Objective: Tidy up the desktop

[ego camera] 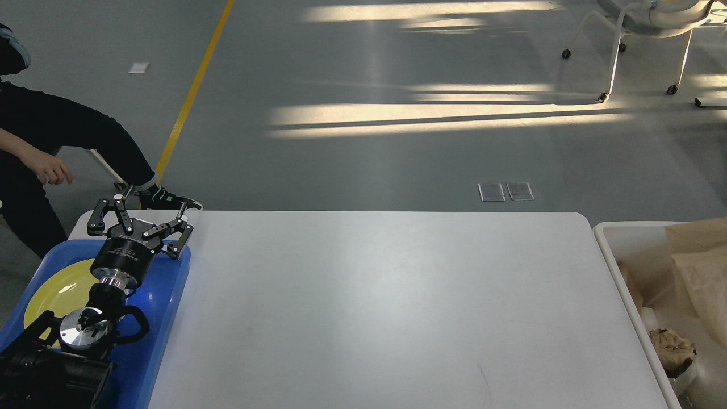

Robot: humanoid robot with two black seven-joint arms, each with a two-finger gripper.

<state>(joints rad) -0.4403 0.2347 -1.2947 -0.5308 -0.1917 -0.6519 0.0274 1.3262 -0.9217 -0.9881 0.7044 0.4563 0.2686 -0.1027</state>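
The desktop is a large white tabletop filling the middle of the head view, with nothing lying on its bare surface. My left gripper is open and empty, hovering over the far end of a blue tray at the table's left. A brown paper bag hangs over the white bin at the right edge, held by my right gripper. My right gripper is out of view.
A yellow plate lies in the blue tray under my left arm. Crumpled brown paper sits low in the bin. A seated person is at far left. A wheeled chair stands at back right.
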